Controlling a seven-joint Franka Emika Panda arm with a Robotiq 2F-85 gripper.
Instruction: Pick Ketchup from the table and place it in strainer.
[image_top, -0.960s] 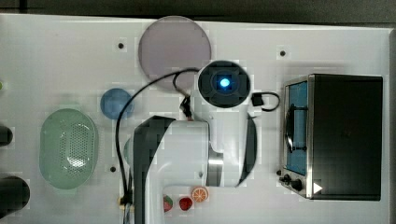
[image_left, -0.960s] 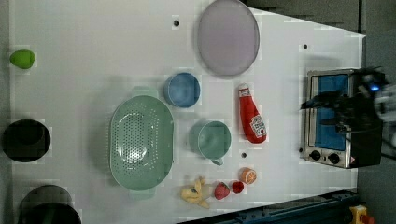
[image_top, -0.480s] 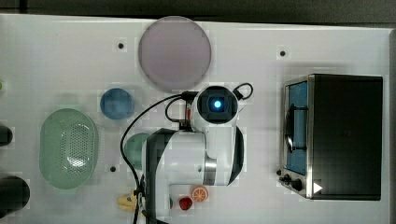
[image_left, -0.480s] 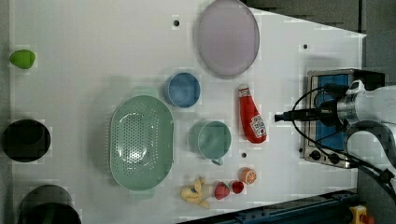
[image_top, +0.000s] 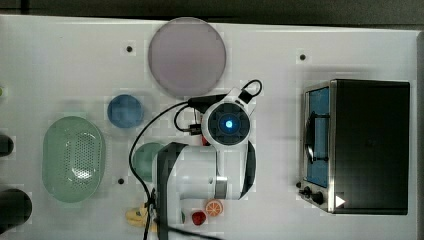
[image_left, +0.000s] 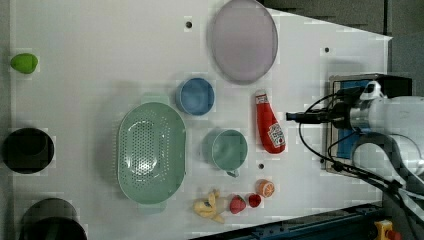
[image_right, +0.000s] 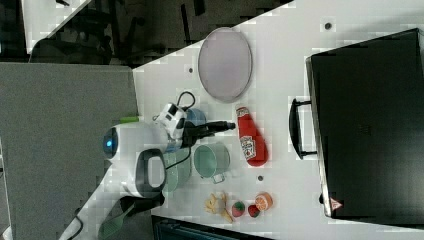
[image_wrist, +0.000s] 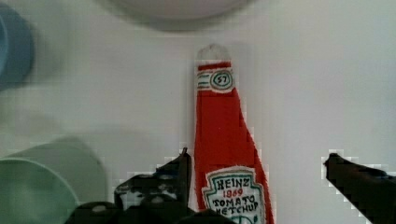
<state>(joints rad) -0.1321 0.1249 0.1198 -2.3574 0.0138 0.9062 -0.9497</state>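
The Ketchup (image_left: 269, 127) lies flat on the white table (image_left: 100, 60), cap toward the lilac plate; it also shows in the right view (image_right: 250, 137). In the wrist view its red body and label (image_wrist: 226, 154) sit between my open gripper (image_wrist: 257, 161), one dark finger (image_wrist: 180, 170) close beside the bottle, the other well clear of it. Nothing is held. From the left view the gripper (image_left: 295, 116) hovers just at the left view's right of the bottle. The mint-green strainer (image_left: 151, 152) stands empty beyond the cup, also seen in the top view (image_top: 73, 159).
A teal cup (image_left: 229, 149) stands between Ketchup and strainer, a blue bowl (image_left: 196, 96) beside it. The lilac plate (image_left: 242, 40) lies past the cap. A toaster oven (image_top: 365, 145) is at the top view's right. Toy fruits (image_left: 235, 202) line the edge.
The arm has come down and now hangs over the Ketchup. The gripper has stayed open.
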